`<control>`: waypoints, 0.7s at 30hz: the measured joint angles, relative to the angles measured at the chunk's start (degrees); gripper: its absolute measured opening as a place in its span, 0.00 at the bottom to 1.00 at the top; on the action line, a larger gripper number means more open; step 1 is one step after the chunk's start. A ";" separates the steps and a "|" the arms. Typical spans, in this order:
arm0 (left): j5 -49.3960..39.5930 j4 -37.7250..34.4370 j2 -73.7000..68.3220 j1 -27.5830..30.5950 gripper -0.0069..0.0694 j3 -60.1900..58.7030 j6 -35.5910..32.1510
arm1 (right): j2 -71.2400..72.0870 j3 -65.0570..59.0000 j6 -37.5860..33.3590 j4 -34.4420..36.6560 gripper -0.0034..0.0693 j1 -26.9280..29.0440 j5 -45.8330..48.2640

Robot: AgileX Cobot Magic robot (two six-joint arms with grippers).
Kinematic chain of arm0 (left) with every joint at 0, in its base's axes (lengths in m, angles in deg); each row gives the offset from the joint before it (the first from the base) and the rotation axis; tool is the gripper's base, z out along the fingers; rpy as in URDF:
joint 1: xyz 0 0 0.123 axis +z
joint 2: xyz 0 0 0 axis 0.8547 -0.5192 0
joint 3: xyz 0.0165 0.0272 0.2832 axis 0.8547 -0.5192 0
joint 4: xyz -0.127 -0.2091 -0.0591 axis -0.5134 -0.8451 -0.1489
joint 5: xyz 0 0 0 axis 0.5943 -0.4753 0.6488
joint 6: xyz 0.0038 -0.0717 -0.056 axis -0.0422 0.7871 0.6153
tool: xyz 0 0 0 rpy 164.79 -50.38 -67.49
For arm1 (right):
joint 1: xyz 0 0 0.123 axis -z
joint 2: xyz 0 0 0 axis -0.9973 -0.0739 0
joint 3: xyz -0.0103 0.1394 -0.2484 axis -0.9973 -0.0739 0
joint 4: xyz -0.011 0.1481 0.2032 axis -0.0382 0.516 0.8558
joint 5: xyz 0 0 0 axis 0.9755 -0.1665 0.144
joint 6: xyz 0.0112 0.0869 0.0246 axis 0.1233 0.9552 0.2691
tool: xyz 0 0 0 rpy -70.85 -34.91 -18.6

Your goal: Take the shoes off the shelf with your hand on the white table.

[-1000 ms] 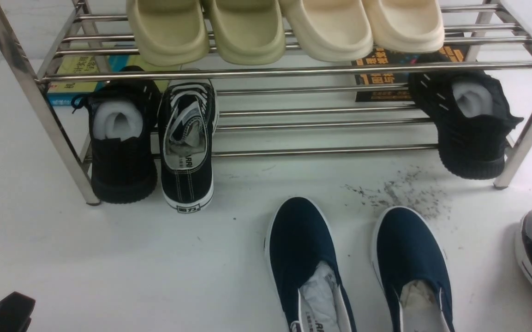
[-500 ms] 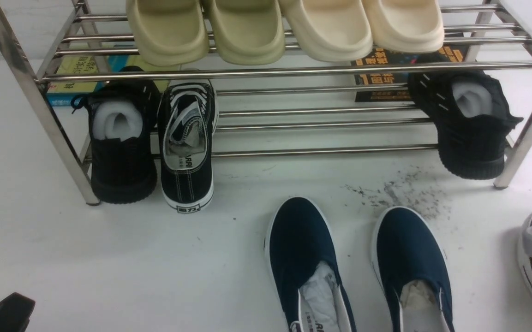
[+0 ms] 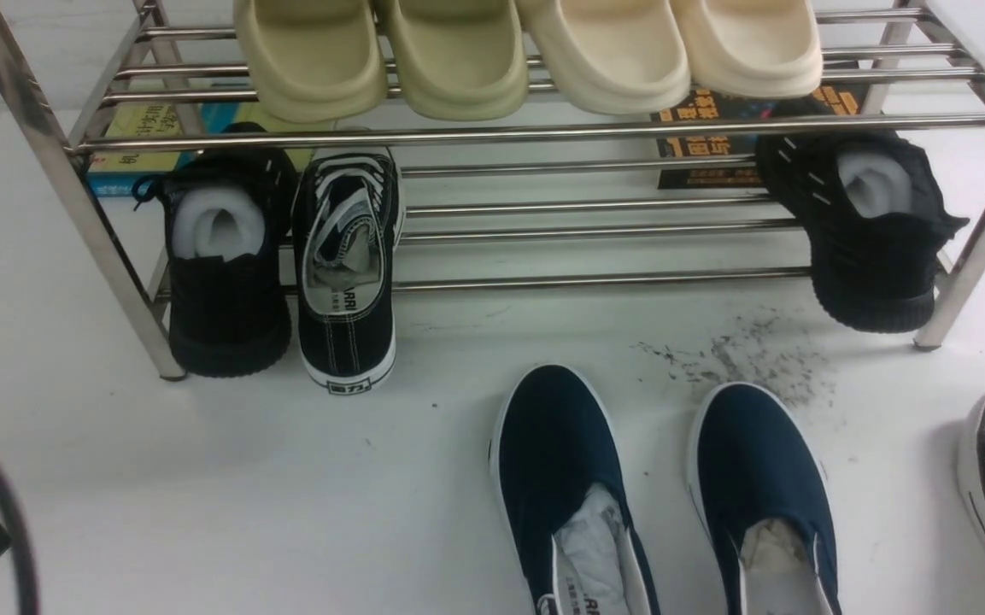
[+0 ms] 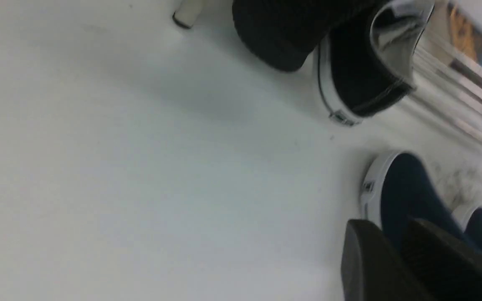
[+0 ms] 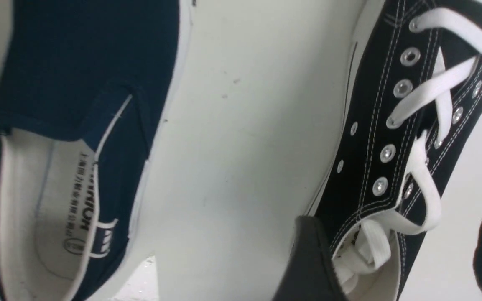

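Our right gripper [image 5: 399, 225] stands spread wide over the heel end of one sneaker [image 5: 374, 125]. That shoe lies on the white table [image 5: 241, 146] beneath the gripper, with a navy slip-on [image 5: 77, 62] beside it. The other sneaker [image 3: 347, 282] rests on the shelf [image 3: 543, 132], ahead of our left gripper [image 4: 391, 234]. We cannot tell whether that gripper's close-set fingers meet.

Black lace-up sneaker [image 3: 347, 342] on the shelf's [image 3: 492, 132] lower tier: insole print reads "ARRI"; heel tab mark too small to read. Navy slip-on [image 5: 77, 62] in front of the shelf: insole word ending "RRIOR", plus a blurred Chinese line. Dark book [image 3: 706, 145] seen through the shelf tubes: orange Chinese characters, illegible.
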 joint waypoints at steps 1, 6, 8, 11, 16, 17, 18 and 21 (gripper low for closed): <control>-2.59 -0.25 -3.88 0.00 0.21 2.85 -2.74 | 0.70 0.09 0.00 0.53 0.70 0.00 0.00; -12.45 -1.84 -20.99 0.00 0.09 13.35 -11.75 | 3.29 0.36 0.00 2.17 0.54 0.00 0.59; -15.25 -3.66 -27.88 0.00 0.09 17.73 -14.15 | 4.30 0.40 0.00 2.29 0.47 0.00 0.64; -15.97 -6.15 -36.02 -1.81 0.09 22.74 -15.57 | 5.36 0.40 0.00 2.29 0.35 0.00 1.03; -15.69 -2.16 -44.99 -12.64 0.09 30.40 -9.60 | 5.72 0.40 0.00 2.65 0.27 0.00 1.07; -15.59 -1.74 -45.33 -13.82 0.09 30.74 -8.71 | 5.72 0.40 0.00 2.65 0.27 0.00 1.07; -14.40 3.20 -48.92 -19.54 0.10 33.83 -4.33 | 5.72 0.40 0.00 2.70 0.27 0.00 1.07; -13.24 10.48 -53.65 -25.10 0.12 38.43 1.80 | 5.72 0.40 0.00 2.76 0.27 0.00 1.07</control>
